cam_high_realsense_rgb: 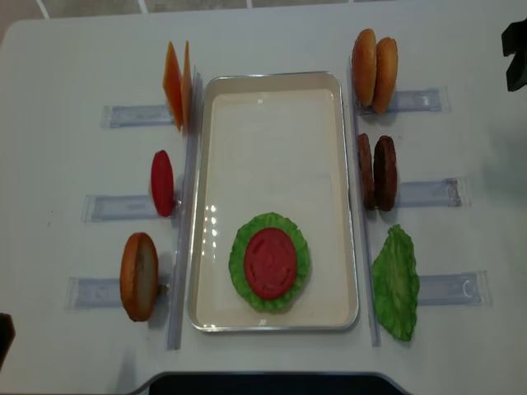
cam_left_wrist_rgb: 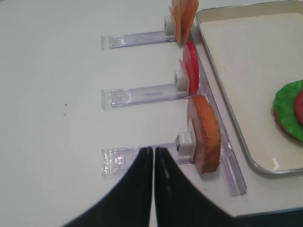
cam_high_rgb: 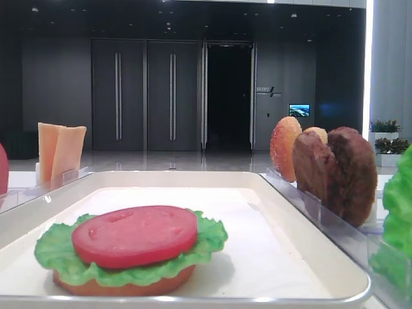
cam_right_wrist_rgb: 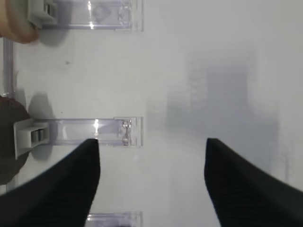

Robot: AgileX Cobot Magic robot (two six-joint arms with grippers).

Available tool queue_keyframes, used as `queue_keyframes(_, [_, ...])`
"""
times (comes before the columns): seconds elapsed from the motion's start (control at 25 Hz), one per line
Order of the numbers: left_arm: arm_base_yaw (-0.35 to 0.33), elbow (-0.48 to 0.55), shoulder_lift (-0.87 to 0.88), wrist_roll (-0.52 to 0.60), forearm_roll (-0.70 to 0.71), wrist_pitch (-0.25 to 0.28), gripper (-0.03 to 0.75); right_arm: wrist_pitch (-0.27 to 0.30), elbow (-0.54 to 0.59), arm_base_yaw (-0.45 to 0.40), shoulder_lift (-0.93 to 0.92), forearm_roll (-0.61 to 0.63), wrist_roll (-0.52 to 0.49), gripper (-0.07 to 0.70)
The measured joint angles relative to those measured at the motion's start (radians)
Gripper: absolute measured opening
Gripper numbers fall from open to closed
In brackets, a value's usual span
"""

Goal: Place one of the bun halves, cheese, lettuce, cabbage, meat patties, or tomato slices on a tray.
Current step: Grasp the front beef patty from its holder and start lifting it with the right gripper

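Stack on the tray (cam_high_rgb: 257, 183), lower left of the high exterior view: bun half (cam_high_rgb: 122, 284) at the bottom, lettuce (cam_high_rgb: 58, 248) over it, tomato slice (cam_high_rgb: 134, 234) on top. Two meat patties (cam_high_rgb: 351, 174) stand on edge at right, in a clear holder (cam_high_rgb: 335, 225) outside the rim. Cheese (cam_high_rgb: 59, 152) stands upright at upper left. No arm shows here.

Right wrist view: right gripper (cam_right_wrist_rgb: 152, 156) with its fingers wide apart, nothing between them, over bare table (cam_right_wrist_rgb: 213, 56). A dark patty edge shows at the left border; hard to tell more.

Left wrist view: left gripper (cam_left_wrist_rgb: 154, 153) with tips pressed together and empty, at bottom centre. Just right of it a second bun half (cam_left_wrist_rgb: 204, 134) stands on edge in its slot; another tomato slice (cam_left_wrist_rgb: 191, 74) and the cheese lie further up the frame.

Overhead view: the patties sit mid-right, just outside the tray's right rim, below a pair of buns (cam_high_realsense_rgb: 375, 68) and above a spare lettuce leaf (cam_high_realsense_rgb: 396, 282).

Handling, judged: a patty looks like a stiff, light replica with a grainy face that should grip well. Best hold seems to be across its two flat faces near the upper edge, lifting straight up out of the slot. The twin stands touching it, so a finger may need to wedge between them.
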Motion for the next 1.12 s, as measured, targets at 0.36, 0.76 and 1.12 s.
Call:
queue_keyframes(0.36, [0.000, 0.000, 0.000, 0.000, 0.000, 0.000, 0.000, 0.053, -0.034, 0.020, 0.027, -0.031, 0.094, 0.478])
queue_keyframes(0.76, [0.000, 0.000, 0.000, 0.000, 0.000, 0.000, 0.000, 0.084, -0.076, 0.250, 0.027, -0.081, 0.292, 0.478])
queue_keyframes(1.12, [0.000, 0.000, 0.000, 0.000, 0.000, 0.000, 0.000, 0.083, -0.143, 0.449, 0.046, -0.083, 0.460, 0.478])
